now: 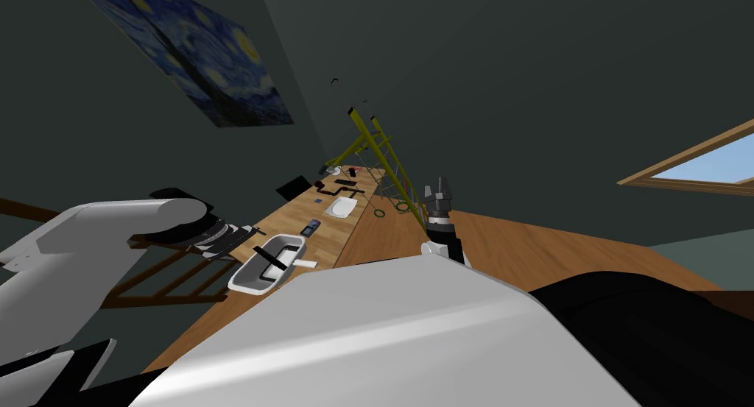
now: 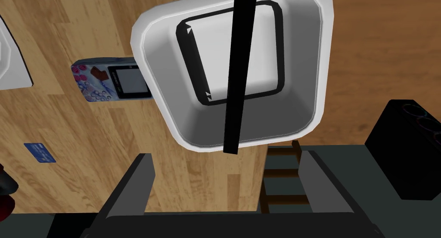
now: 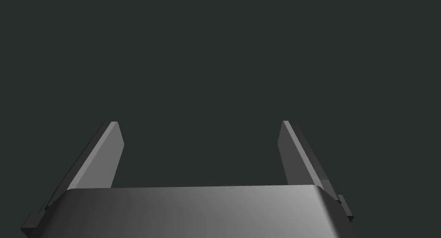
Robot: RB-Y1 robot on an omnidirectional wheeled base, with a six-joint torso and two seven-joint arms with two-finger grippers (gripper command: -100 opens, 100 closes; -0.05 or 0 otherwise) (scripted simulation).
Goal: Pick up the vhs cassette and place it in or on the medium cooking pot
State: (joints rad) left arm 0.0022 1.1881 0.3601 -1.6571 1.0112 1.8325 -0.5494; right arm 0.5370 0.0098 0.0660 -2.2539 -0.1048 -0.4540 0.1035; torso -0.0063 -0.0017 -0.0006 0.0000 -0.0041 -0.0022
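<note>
A white, round-cornered cooking pot (image 2: 172,97) with a black-edged bottom stands near the edge of a long wooden table (image 2: 86,171). A thin black slab, the cassette seen edge-on (image 2: 237,76), lies slanted across the pot, one end past its rim. My left gripper (image 2: 226,156) hovers above the pot, open, with nothing between its fingers (image 2: 142,175). In the head view the pot (image 1: 247,281) and the slab (image 1: 271,257) sit just beyond my left forearm. My right gripper (image 1: 440,188) points up by a dark wall, open and holding nothing (image 3: 198,123).
A patterned handheld device (image 2: 110,82) lies beside the pot, with a blue card (image 2: 39,153) and a white object (image 2: 10,63) further along. A black box (image 2: 409,149) sits off the table's edge, above a brown ladder-like frame (image 2: 282,179). A yellow-green rack (image 1: 383,156) rises at the far end.
</note>
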